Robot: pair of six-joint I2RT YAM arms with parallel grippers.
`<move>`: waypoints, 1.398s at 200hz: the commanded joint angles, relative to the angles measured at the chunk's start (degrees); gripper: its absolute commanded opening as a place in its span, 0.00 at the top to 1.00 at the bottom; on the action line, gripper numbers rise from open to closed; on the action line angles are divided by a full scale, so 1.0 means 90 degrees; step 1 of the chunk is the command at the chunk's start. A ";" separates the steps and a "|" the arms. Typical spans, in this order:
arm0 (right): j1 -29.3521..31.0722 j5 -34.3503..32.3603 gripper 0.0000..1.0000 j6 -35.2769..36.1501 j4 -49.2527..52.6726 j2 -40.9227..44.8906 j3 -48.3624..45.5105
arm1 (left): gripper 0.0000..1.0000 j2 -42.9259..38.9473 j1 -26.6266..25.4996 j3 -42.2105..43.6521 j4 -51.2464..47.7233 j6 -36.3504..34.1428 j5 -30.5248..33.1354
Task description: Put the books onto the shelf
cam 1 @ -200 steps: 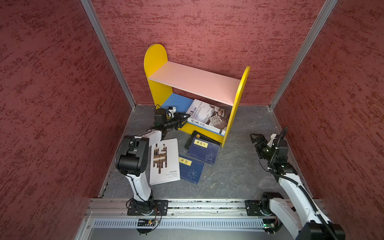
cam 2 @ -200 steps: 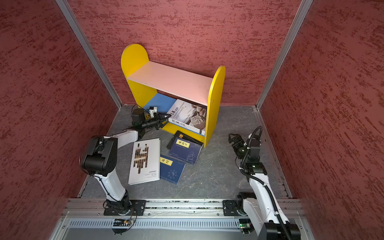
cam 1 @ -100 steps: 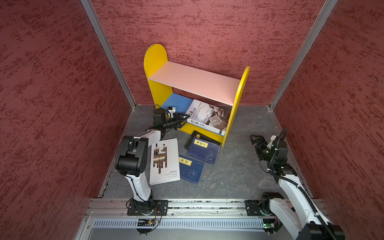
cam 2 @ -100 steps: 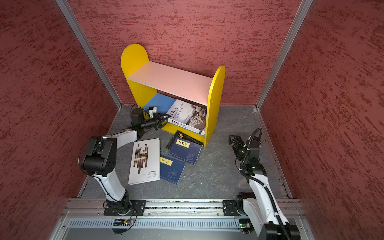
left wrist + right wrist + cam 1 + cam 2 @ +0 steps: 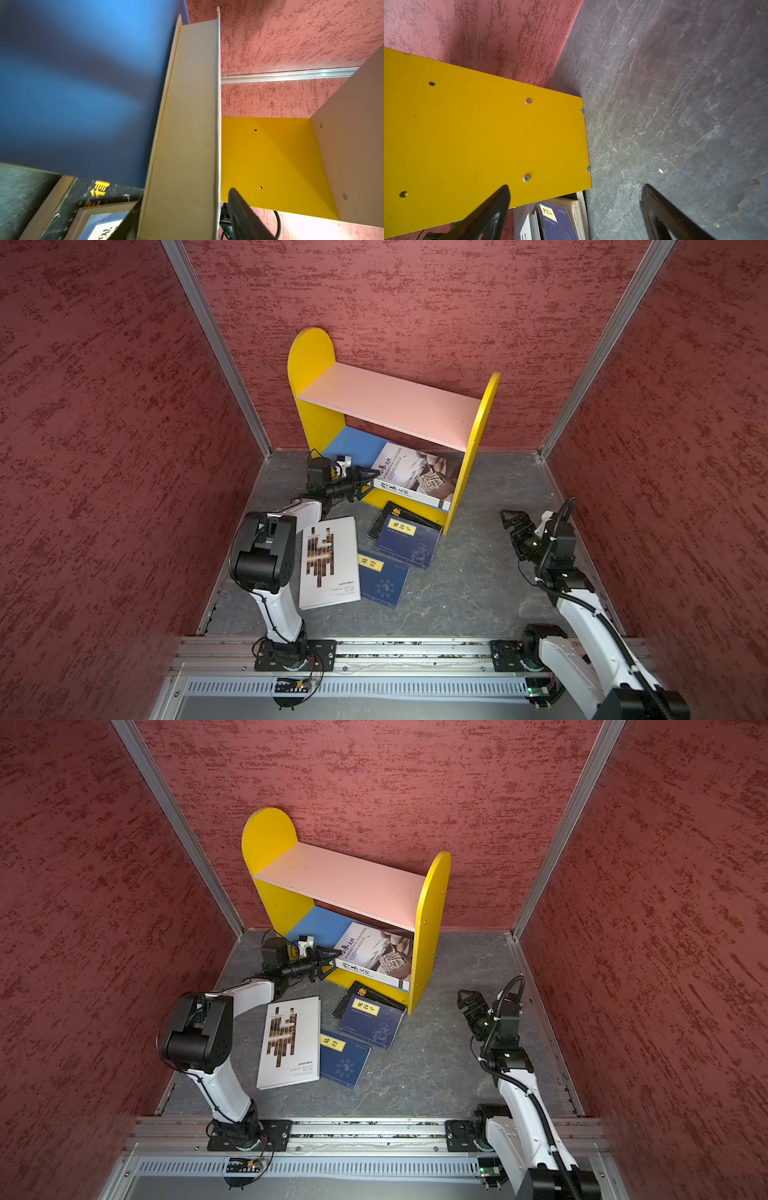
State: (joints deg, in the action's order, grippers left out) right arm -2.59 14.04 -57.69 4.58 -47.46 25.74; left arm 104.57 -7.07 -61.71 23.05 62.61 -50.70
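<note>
A white book [image 5: 419, 472] lying flat blocks the lower right of the shelf [image 5: 311, 360]; the pink upper board [image 5: 390, 402] lies open.

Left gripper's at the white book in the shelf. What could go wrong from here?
1. The white book lies flat on the shelf's lower board, not upright.
2. The left gripper straddles its edge; backing out askew could drag it off.
3. The black book lies partly under a navy book by the shelf's foot: an awkward grip.
</note>
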 commanded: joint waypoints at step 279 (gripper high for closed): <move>0.0057 -0.0259 0.01 -0.0103 -0.0119 -0.0195 0.0090 | 0.00 0.0838 -0.0012 -0.3030 -0.3117 -0.2496 0.0392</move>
State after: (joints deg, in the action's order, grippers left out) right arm -2.57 13.65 -57.93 4.16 -50.02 25.74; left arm 110.67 -6.57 -86.46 -4.16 41.67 -47.22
